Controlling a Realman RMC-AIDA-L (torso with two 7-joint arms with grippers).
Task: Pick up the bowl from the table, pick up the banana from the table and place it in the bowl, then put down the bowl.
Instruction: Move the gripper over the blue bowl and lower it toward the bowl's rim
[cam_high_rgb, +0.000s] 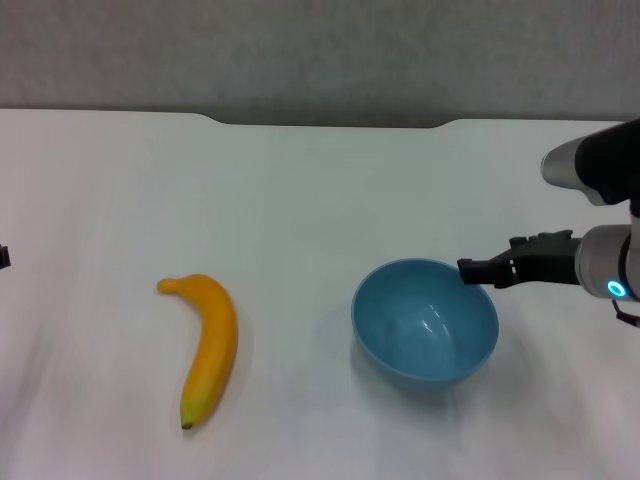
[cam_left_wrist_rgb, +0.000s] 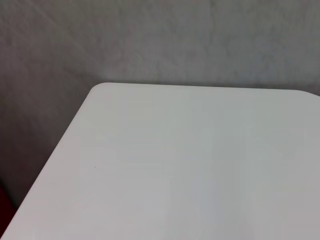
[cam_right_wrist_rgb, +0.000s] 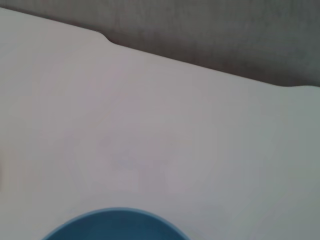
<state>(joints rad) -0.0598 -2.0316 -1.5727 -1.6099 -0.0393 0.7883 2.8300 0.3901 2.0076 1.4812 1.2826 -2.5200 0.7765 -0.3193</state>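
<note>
We see the table (cam_high_rgb: 300, 200) first, because it is the biggest thing here. It is plain and white, with a shallow notch in its far edge, and a grey wall stands behind it.

Next comes our right arm, reaching in from the right of the bowl (cam_high_rgb: 425, 325). The bowl is round, deep and light blue, and it sits on the table with nothing inside. We think the arm is low and slanted down so it can grab the rim.

The right gripper (cam_high_rgb: 475, 270) is at the far right part of the bowl's rim, touching it or just beside it. We cannot tell if its claw is wide, narrow or already pinching the rim.

The banana (cam_high_rgb: 210, 345) lies flat on the table, well to the left of the bowl. It is yellow-orange with a small dark tip at the near end. We think it is waiting for the other arm.

Our left gripper is not really in view; only a tiny dark bit shows far to the left of the bowl.
</note>
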